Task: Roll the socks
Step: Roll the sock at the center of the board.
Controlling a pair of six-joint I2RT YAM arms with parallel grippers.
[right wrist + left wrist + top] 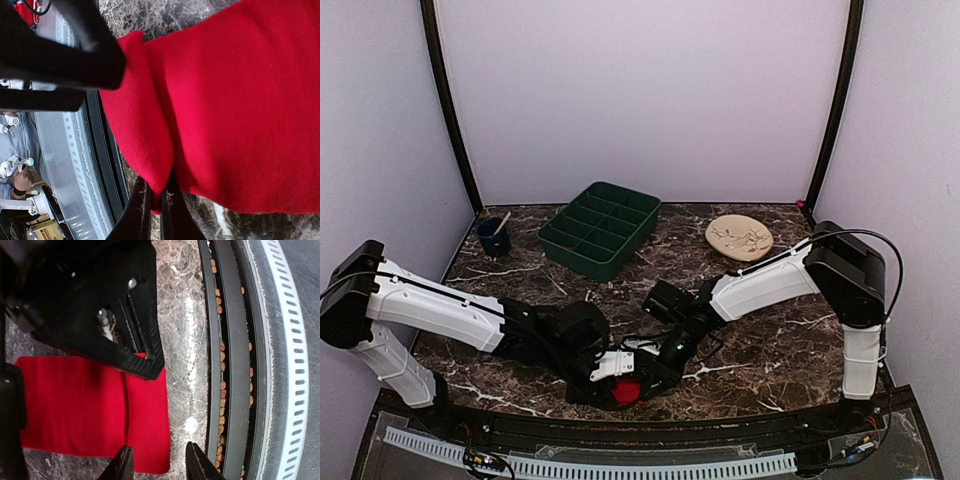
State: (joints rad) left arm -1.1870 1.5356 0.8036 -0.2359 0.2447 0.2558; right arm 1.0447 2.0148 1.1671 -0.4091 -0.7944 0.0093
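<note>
Red socks [240, 100], fold clenched in right pincer [156, 200], left pincer [159, 467] released over edge

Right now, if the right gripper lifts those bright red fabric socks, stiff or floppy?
Probably floppy: the bright red fabric socks fold and bulge where the right gripper pinches an edge, so the rest should drape. Pushed, they'd likely bunch, given the soft creases.

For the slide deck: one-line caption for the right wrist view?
Right gripper shut on a folded edge of the red socks on the marble table.
</note>
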